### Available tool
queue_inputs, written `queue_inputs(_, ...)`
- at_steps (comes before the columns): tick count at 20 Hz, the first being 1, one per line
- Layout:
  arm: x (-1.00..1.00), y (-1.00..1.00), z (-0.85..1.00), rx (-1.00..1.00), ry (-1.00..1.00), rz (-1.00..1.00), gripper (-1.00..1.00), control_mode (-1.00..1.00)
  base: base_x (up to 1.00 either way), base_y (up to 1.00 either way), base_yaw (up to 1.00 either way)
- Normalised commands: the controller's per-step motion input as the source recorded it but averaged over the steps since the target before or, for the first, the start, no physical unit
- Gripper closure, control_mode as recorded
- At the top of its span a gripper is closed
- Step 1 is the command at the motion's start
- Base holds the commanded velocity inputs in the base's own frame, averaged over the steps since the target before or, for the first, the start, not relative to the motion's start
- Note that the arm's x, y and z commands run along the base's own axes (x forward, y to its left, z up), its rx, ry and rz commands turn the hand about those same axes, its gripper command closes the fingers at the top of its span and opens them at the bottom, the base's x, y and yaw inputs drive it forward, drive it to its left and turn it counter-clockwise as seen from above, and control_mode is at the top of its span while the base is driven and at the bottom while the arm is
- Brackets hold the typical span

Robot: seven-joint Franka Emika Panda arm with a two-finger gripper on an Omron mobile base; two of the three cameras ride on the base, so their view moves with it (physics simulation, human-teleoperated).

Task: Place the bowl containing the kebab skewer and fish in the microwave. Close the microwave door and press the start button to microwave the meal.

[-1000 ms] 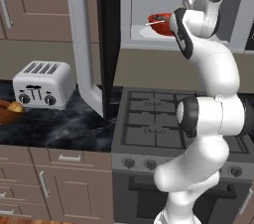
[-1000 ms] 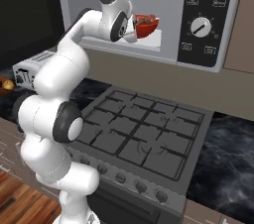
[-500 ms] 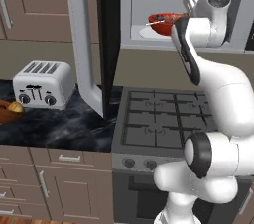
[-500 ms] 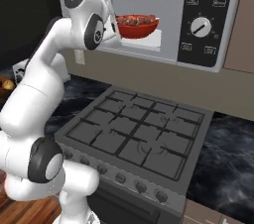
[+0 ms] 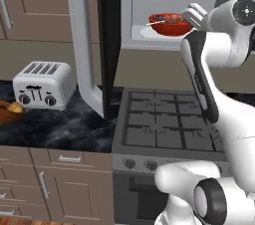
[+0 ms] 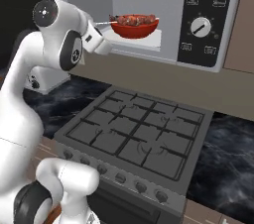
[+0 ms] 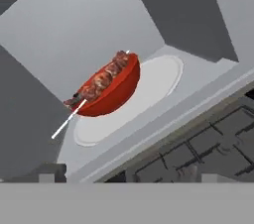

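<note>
You are looking at the bowl (image 7: 111,91) sitting on the pale round plate (image 7: 158,82) inside the microwave (image 6: 206,17), ahead of the jaws and apart from them; nothing is lying between the fingertips. The gripper (image 5: 194,14) is standing with its jaws spread wide and holding nothing. The kebab skewer (image 7: 99,80) is lying across the bowl's top, its pale stick poking out over the rim toward the side of the cavity. There is no fish among the meat.

By the look of it, placing is done and closing is the step in hand. You are needing to bring the hand fully out of the doorway, then swing round to the outer face of the microwave door (image 5: 107,40), which is standing wide open, well off to one side of the jaws. Push on the broad dark panel rather than hooking the door handle (image 5: 82,45); a flat push is likely to be steadier.

Below the jaws the stove (image 6: 134,136) is lying clear of the door's path. The toaster (image 5: 44,84) is sitting on the counter (image 5: 64,129) beyond the door, low enough that it should not be blocking it. Your own forearm is the likeliest thing to be caught in the closing gap.
</note>
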Motion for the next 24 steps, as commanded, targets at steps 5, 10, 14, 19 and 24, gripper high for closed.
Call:
queue_inputs(5, -1.00, 0.19, 0.11, -0.59, 0.10, 0.45, -1.00, -1.00, 0.00, 0.00, 0.00)
queue_inputs(10, -1.00, 0.29, 0.18, -0.70, 0.13, 0.41, -1.00, -1.00, 0.00, 0.00, 0.00)
queue_inputs(14, -1.00, 0.38, 0.08, -0.73, 0.10, 0.32, -1.00, -1.00, 0.00, 0.00, 0.00)
queue_inputs(19, -1.00, 0.40, 0.00, -0.72, 0.03, 0.22, -1.00, -1.00, 0.00, 0.00, 0.00)
queue_inputs(24, -0.99, 0.35, 0.00, -0.64, -0.02, 0.19, -1.00, -1.00, 0.00, 0.00, 0.00)
